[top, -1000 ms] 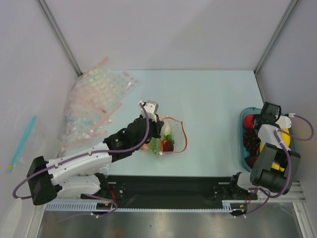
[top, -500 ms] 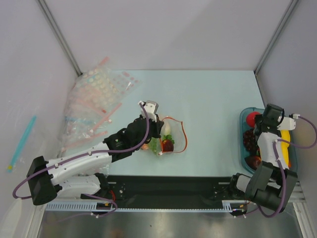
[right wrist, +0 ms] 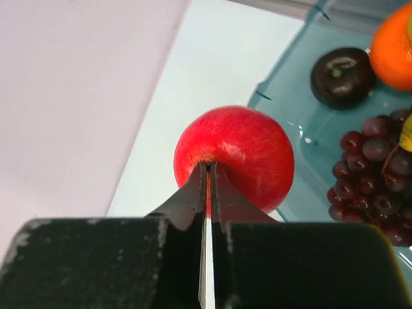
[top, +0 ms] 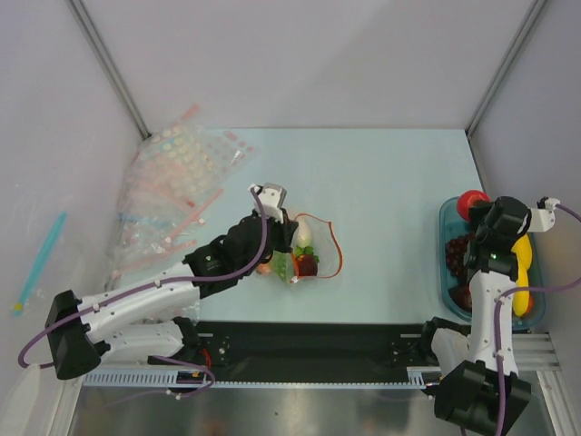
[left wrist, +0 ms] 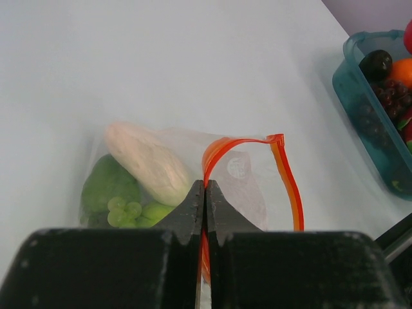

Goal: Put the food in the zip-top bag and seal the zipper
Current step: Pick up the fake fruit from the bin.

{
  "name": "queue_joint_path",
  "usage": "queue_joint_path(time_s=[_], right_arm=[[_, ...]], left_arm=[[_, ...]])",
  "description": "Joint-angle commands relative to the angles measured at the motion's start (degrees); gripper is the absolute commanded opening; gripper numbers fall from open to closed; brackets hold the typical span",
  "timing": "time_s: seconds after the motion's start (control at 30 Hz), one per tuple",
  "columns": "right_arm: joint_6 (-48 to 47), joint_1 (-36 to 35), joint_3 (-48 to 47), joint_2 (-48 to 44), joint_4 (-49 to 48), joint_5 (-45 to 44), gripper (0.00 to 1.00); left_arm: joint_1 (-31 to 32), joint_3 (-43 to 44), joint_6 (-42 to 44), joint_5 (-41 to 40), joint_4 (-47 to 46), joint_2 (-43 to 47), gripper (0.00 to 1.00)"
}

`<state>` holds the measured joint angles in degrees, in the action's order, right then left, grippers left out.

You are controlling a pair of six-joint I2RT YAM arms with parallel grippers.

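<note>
1. Close to the tabletop's near edge, left of its middle, the zip-top bag lies with a white radish and green pieces inside. The left tool is pressed together on the zipper, propping the mouth up.
2. That mouth gapes toward the right edge, and the strip runs roughly near to far.
3. At the right edge, over the far end of the tray, the right tool pinches the red apple at its stem dimple. The bag sits well apart to its left, so I reckon the apple must travel leftward into the opening.
</note>
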<state>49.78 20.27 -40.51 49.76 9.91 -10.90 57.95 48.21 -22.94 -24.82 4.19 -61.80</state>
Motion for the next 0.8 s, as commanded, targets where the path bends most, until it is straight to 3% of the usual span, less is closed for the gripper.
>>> queue_joint_path(time_s=[0.0,0.17,0.4,0.57,0.77], right_arm=[[-4.86,-0.76,-1.76,-4.84,1.77,6.66,0.0],[-9.51,-5.14,-2.12,-9.41,2.22,16.58,0.0],[-14.62,-16.21,0.95,-13.54,-2.25,21.26,0.0],[-18.04,-28.16,3.33,-14.6,-9.3,26.18,0.0],[-24.71,-44.95,2.72,-12.23,-16.15,26.19,0.0]], left_arm=[[-0.03,2.24,-0.18,0.47,-0.85,2.21,0.04],[-0.03,2.51,-0.35,0.47,-0.41,2.12,0.05],[-0.03,2.95,-0.35,-0.67,0.12,1.24,0.06],[-1.09,3.82,-1.14,-1.29,1.52,-0.95,0.06],[-2.41,4.18,-1.49,-0.14,2.05,-2.36,0.05]])
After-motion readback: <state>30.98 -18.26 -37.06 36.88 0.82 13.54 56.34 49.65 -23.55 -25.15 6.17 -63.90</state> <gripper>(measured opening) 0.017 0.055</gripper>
